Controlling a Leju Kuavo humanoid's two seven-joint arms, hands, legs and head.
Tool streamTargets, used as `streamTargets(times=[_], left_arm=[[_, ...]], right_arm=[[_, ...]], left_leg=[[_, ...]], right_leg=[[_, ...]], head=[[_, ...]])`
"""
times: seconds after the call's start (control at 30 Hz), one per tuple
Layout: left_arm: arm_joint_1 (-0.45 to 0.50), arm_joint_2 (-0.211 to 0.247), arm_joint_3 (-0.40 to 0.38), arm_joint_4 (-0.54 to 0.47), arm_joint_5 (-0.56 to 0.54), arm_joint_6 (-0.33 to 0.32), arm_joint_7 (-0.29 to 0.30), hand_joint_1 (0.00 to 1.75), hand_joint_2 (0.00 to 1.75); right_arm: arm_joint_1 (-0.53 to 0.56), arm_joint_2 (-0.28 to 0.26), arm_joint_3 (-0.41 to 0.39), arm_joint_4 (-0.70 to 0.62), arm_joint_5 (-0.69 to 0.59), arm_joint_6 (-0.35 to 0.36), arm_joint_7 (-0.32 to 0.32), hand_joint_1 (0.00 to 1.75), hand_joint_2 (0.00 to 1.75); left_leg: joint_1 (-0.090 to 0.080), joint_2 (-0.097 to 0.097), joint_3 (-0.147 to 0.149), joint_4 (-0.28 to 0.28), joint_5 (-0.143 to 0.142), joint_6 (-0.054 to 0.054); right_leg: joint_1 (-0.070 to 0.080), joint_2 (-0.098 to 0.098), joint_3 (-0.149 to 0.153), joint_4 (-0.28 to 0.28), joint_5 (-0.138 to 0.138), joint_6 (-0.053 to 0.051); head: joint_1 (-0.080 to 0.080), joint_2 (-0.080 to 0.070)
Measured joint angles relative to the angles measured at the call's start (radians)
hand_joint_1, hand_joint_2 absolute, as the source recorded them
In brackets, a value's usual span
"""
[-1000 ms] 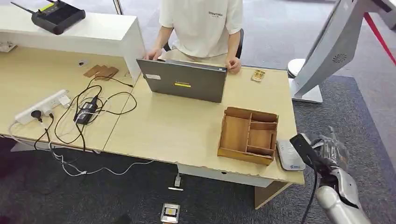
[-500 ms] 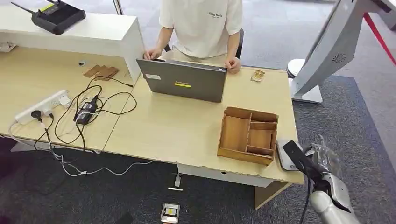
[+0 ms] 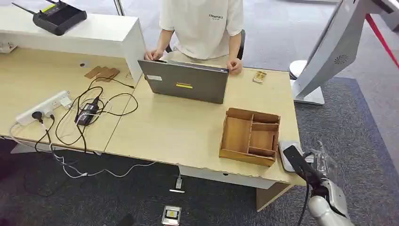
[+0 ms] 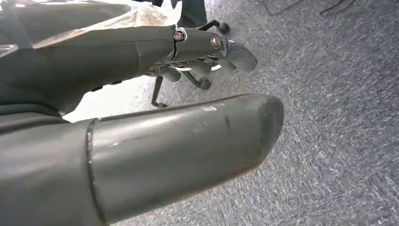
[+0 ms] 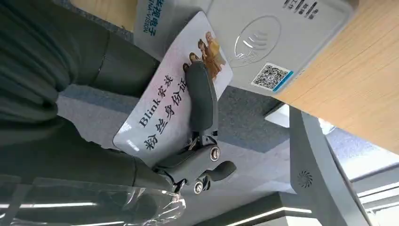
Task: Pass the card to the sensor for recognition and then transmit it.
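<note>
Now my right hand, pinching the ID card, has slid in toward the surface's near right corner, so the card's tip overlaps the white card reader; recognition looks imminent.

Head view: high on body, facing forward and down over the desk — wide, far.
Left wrist view: close behind left hand, aimed at grey carpet.
Right wrist view: turned, very close behind right hand, card over sensor.
Shared: head and right wrist both catch sensor at desk edge.
</note>
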Motion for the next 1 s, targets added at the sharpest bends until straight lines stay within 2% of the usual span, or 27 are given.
streamTargets(times=[0.57, 0.67, 1.0], left_arm=[[-0.008, 0.009, -0.045, -0.008, 0.036, -0.005, 0.003, 0.0, 0.0], [-0.01, 0.021, -0.107, -0.016, 0.111, 0.013, -0.001, 0.0, 0.0], [-0.021, 0.026, -0.166, -0.022, 0.13, 0.027, -0.007, 0.0, 0.0]], right_arm=[[-0.008, 0.0, 0.003, -0.001, 0.017, -0.024, 0.001, 1.75, 1.75], [-0.043, -0.032, 0.004, -0.09, 0.031, -0.024, 0.035, 1.75, 1.75], [-0.151, -0.064, -0.003, -0.221, 0.066, 0.005, 0.046, 1.75, 1.75]], left_leg=[[0.0, 0.0, 0.001, 0.0, 0.0, 0.0], [-0.001, 0.0, 0.0, 0.0, 0.0, 0.0], [0.0, 0.0, 0.0, 0.0, 0.0, 0.0]], right_leg=[[0.0, 0.0, 0.002, 0.0, 0.0, 0.0], [0.0, 0.0, 0.001, 0.0, 0.0, 0.0], [0.0, 0.0, 0.0, 0.001, 0.0, 0.0]], head=[[0.0, 0.0], [0.0, 0.0], [0.0, 0.0]])
